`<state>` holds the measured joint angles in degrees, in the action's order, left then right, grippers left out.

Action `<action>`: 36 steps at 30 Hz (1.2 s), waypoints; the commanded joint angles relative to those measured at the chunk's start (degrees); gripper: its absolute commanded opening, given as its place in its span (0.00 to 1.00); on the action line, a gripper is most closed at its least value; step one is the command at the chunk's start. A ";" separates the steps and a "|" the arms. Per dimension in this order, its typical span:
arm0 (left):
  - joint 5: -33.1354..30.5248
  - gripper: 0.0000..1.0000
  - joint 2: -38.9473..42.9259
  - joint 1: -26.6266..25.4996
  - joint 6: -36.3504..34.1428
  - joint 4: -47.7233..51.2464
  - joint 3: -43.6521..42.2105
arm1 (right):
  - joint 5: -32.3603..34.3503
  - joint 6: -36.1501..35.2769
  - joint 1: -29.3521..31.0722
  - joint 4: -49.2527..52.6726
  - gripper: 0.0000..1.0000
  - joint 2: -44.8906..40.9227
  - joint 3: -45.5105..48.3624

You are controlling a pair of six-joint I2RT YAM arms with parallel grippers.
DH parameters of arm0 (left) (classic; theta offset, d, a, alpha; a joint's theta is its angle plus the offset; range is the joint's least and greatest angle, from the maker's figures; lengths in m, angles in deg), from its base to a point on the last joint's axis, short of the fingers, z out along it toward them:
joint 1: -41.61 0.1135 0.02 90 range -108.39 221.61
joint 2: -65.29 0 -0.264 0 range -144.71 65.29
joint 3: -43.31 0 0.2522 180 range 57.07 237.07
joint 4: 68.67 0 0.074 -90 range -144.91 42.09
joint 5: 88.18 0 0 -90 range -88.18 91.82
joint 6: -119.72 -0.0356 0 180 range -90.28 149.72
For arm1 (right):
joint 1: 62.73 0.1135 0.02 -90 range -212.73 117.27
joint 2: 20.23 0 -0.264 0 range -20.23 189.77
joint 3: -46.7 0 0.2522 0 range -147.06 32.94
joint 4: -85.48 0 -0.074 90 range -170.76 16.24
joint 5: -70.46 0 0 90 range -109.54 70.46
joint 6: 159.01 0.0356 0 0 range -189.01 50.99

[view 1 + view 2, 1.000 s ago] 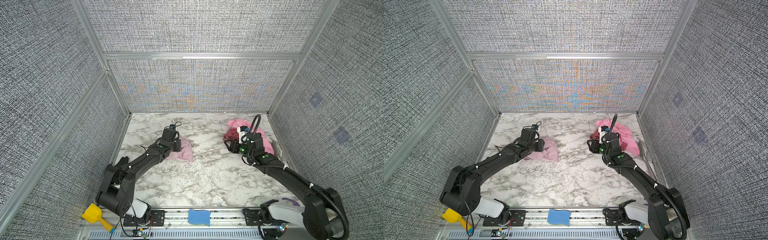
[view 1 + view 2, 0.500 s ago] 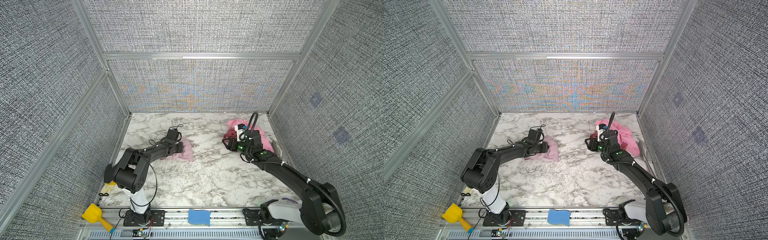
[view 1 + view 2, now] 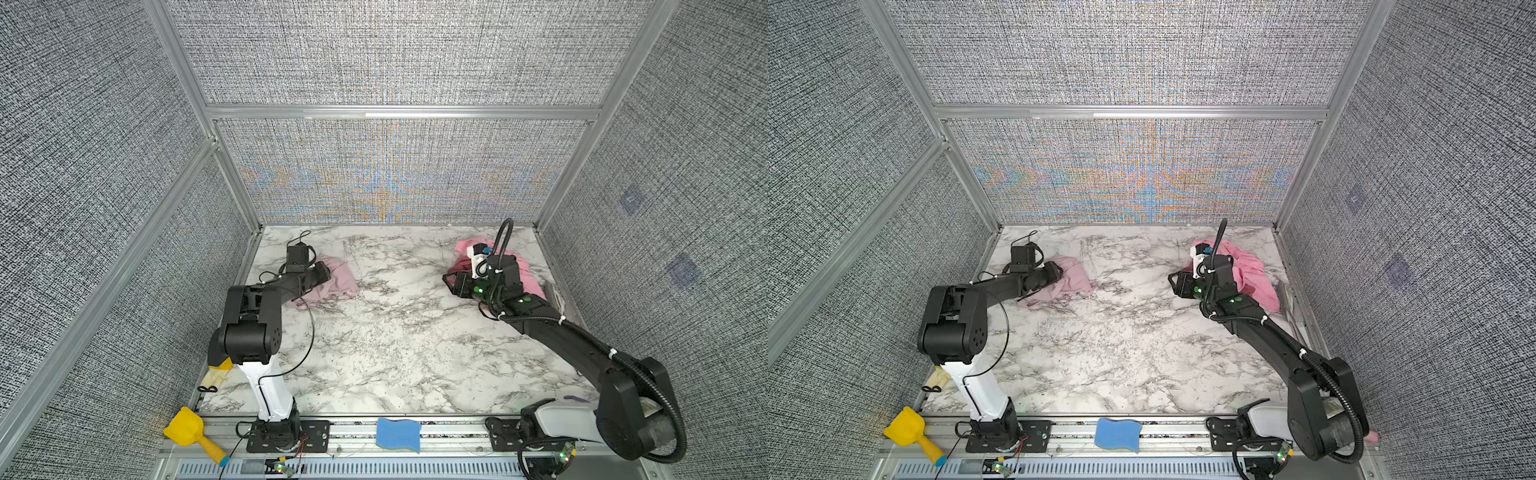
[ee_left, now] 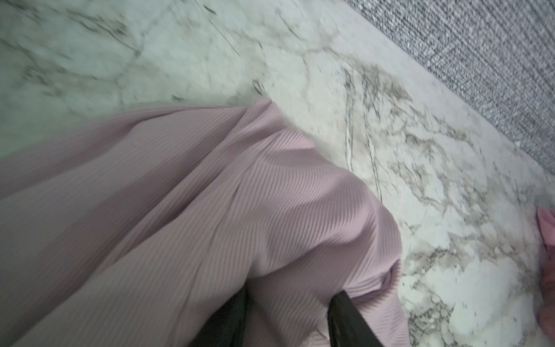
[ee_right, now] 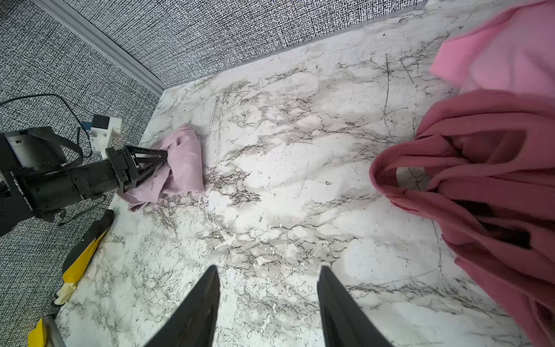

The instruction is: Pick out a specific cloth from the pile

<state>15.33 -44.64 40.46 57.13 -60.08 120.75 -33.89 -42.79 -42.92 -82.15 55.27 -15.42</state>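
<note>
The left gripper (image 5: 163, 157) is clenching the cloth (image 5: 183, 162), the pale mauve-pink ribbed piece. In the right wrist view its two black fingers are meeting on a bunched fold, and the fabric is hanging from them in a loose bundle. The lower folds of the bundle are lying on the marble table (image 3: 395, 332). In the left wrist view the fabric is filling the space between the two fingers (image 4: 345, 318) and is spreading over them.

In both top views the cloth (image 3: 338, 280) (image 3: 1073, 278) is sitting on the left rear part of the table, close to the left wall. It is well apart from the pile (image 3: 528, 274) (image 3: 1250, 270), which is lying in the right rear corner. The pile is showing a dark rose-red cloth (image 5: 480, 180) in front and a bright bubblegum-pink cloth (image 5: 510, 54) behind it, the two touching.

The right gripper (image 5: 267, 270) is standing released, its jaws spread with only bare marble between them. It is hovering just beside the rose-red cloth, on the side facing the middle of the table.
</note>
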 commanded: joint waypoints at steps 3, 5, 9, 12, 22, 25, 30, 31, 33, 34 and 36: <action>5.63 0.46 -2.72 4.53 1.30 -2.00 3.77 | 0.65 -0.03 -0.06 1.34 0.54 -0.73 0.19; 7.13 0.46 -2.82 5.34 1.65 -2.86 4.31 | 1.28 -0.19 -0.06 1.55 0.54 -1.36 0.57; 7.42 0.46 -0.09 5.37 1.79 -2.66 3.91 | 2.11 -0.41 -0.07 1.95 0.54 -2.71 1.33; 8.62 0.46 4.60 5.16 2.54 -4.76 0.38 | 3.35 -0.82 -0.18 2.83 0.54 -4.21 1.44; -7.74 0.47 28.36 2.17 -8.18 -4.93 -14.96 | 10.27 -4.84 -5.29 3.06 0.56 -10.29 2.35; -13.89 0.49 33.87 1.15 -14.87 -9.30 -21.29 | 17.16 -7.55 -8.91 0.59 0.61 -9.69 4.95; -18.94 0.51 37.79 1.18 -20.02 -21.79 -30.98 | 28.91 -8.73 -14.77 -7.42 0.62 -5.82 9.45; -19.13 0.53 38.09 1.17 -20.25 -23.22 -32.07 | 30.96 -9.31 -15.41 -9.35 0.62 -5.02 10.28; -19.20 0.55 37.83 1.17 -20.94 -24.94 -33.00 | 33.74 -11.07 -16.08 -12.93 0.63 -3.37 11.53; -19.58 0.56 37.48 1.17 -21.16 -25.21 -33.02 | 34.95 -11.89 -16.29 -14.74 0.65 -2.49 12.19; -23.07 0.56 36.67 1.15 -18.52 -24.58 -32.61 | 36.41 -13.87 -16.29 -18.14 0.68 -0.91 13.10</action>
<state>-2.92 -7.41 41.60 38.32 -80.07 87.90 -3.70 -53.35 -59.03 -92.09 53.26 -3.01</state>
